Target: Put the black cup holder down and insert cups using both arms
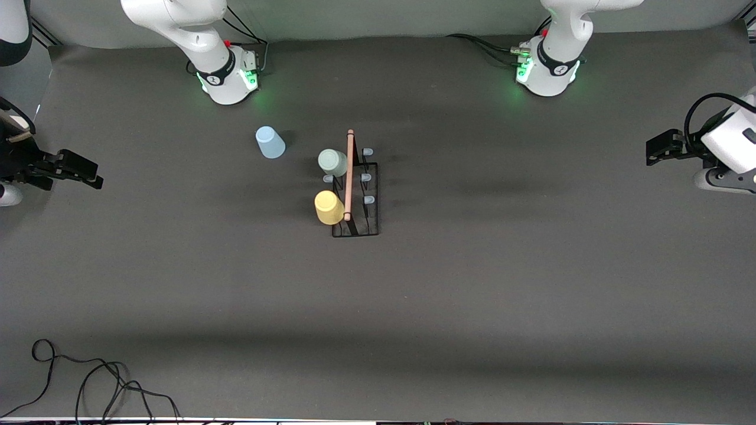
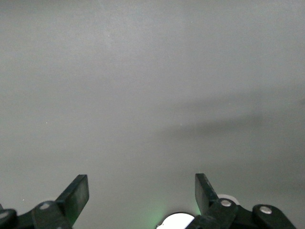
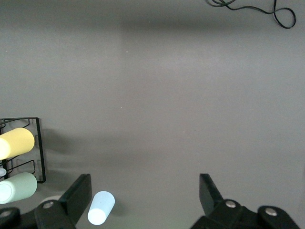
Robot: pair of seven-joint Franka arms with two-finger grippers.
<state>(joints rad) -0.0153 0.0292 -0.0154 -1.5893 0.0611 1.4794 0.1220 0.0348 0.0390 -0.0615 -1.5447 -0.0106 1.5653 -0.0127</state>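
The right pincer [image 1: 97, 180] hung spread and empty at the right arm's end of the worktop [image 1: 472, 295], well apart from the cups. The left pincer [image 1: 649, 154] waited likewise spread and empty at the left arm's end. Nearest the right pincer, the pale blue cup [image 1: 270, 142] stood on the worktop, mouth down, apart from the rack. The black cup holder [image 1: 356, 195] stood mid-worktop, the sage green cup [image 1: 332, 162] and the yellow cup [image 1: 328, 207] sitting on its pegs on the side toward the right arm; the yellow one was nearer the front camera.
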